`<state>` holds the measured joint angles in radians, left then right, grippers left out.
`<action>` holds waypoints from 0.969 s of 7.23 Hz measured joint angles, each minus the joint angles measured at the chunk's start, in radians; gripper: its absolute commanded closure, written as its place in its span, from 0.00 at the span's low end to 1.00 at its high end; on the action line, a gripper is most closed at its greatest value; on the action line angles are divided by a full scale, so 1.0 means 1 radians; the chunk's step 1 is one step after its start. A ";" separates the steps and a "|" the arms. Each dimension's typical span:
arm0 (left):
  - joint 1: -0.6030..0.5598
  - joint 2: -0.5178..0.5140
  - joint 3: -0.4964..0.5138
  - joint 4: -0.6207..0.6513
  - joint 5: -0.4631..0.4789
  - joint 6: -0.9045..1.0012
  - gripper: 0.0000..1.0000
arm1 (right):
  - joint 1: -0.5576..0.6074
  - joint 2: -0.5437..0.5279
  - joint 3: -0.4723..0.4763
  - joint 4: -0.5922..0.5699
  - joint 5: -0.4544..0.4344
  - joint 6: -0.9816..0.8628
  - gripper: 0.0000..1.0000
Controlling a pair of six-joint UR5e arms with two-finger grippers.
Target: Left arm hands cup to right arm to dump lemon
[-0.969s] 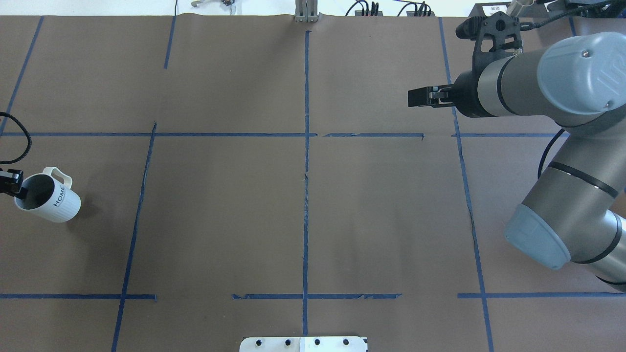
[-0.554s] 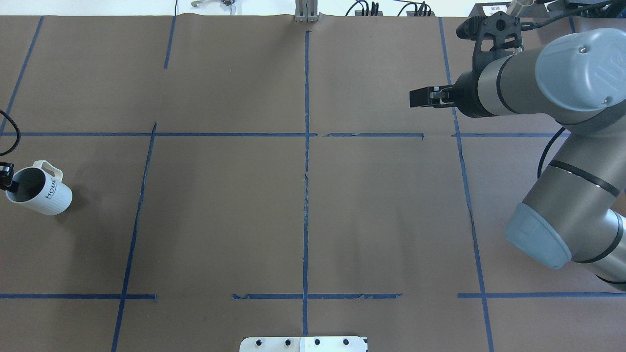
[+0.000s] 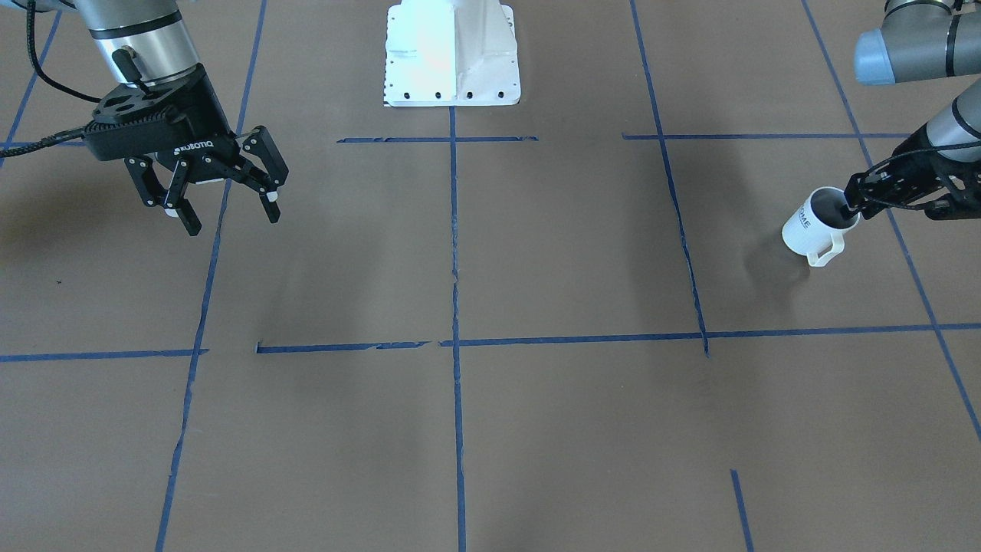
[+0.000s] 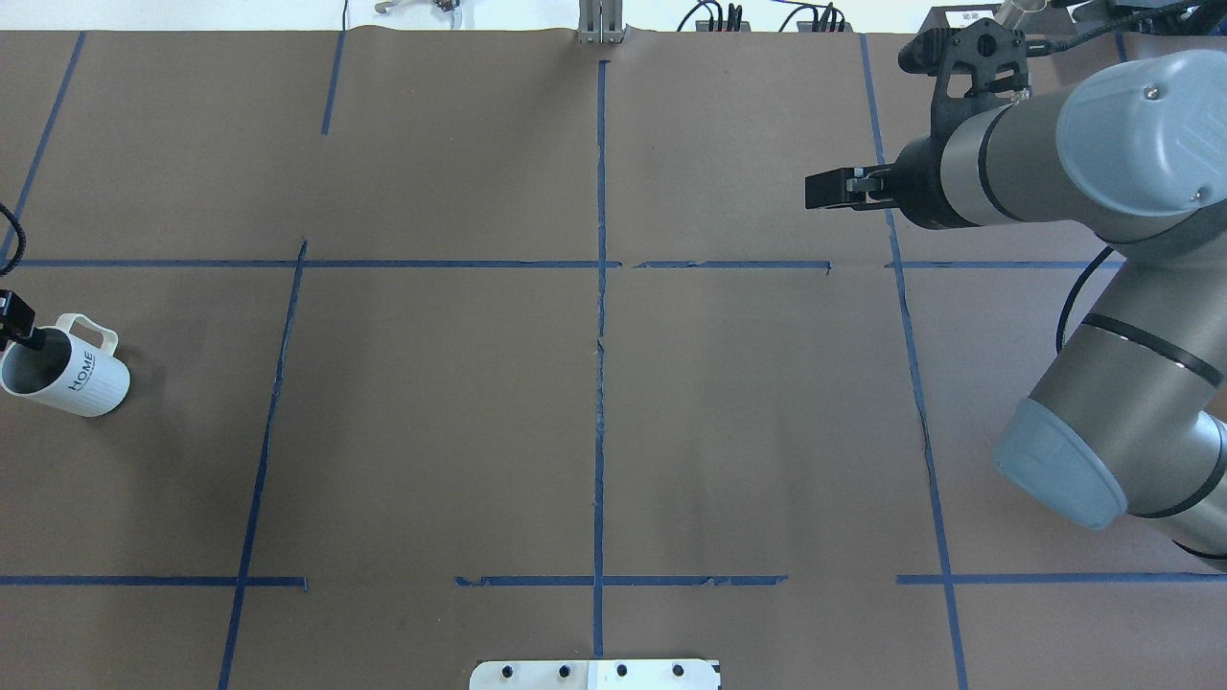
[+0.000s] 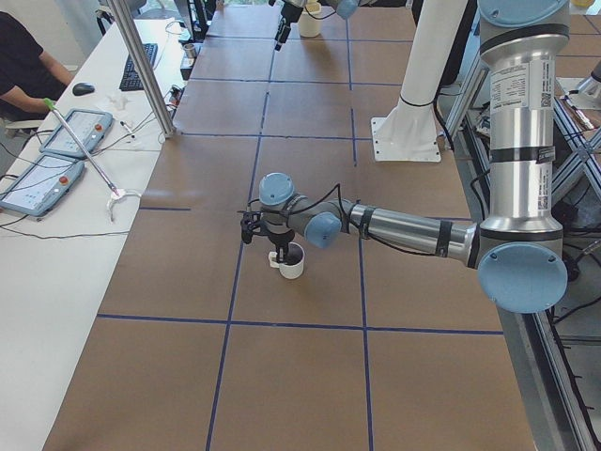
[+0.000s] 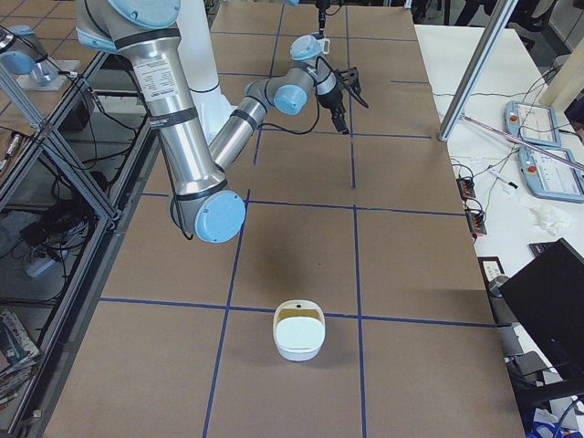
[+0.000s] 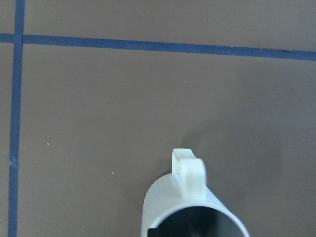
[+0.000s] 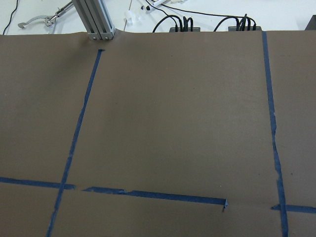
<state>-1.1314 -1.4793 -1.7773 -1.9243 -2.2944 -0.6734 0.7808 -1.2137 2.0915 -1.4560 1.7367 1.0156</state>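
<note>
The white ribbed "HOME" cup [image 4: 77,376] stands upright on the table at the far left edge, handle toward the far side. My left gripper [image 3: 852,205] is opening at its rim, one finger inside the mouth. The cup also shows in the front view [image 3: 808,226], the left side view [image 5: 293,263] and the left wrist view [image 7: 190,210]. Its inside is dark and no lemon shows. My right gripper [image 3: 228,213] is open and empty, hovering above the table at the far right, well apart from the cup. From overhead only its black body [image 4: 832,189] shows.
Brown paper with blue tape lines covers the table. The white robot base plate [image 3: 452,69] sits at the near middle edge. A white container [image 6: 299,328] with a tan inside stands on the table past the right arm. Cables and a metal post [image 4: 600,24] line the far edge.
The left gripper has carried the cup further left and slightly away, toward the overhead view's edge. The right arm has barely shifted.
</note>
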 measured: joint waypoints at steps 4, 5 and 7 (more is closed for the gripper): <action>-0.152 -0.001 -0.055 0.006 -0.045 0.060 0.00 | 0.212 -0.013 0.065 -0.246 0.253 -0.106 0.00; -0.202 -0.001 -0.050 0.022 -0.045 0.156 0.00 | 0.306 -0.044 0.071 -0.313 0.344 -0.211 0.00; -0.314 -0.003 -0.039 0.143 -0.043 0.422 0.00 | 0.433 -0.189 0.067 -0.370 0.407 -0.499 0.00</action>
<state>-1.4456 -1.4823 -1.8160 -1.7812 -2.3370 -0.2519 1.2143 -1.4030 2.1582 -1.8256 2.1434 0.5167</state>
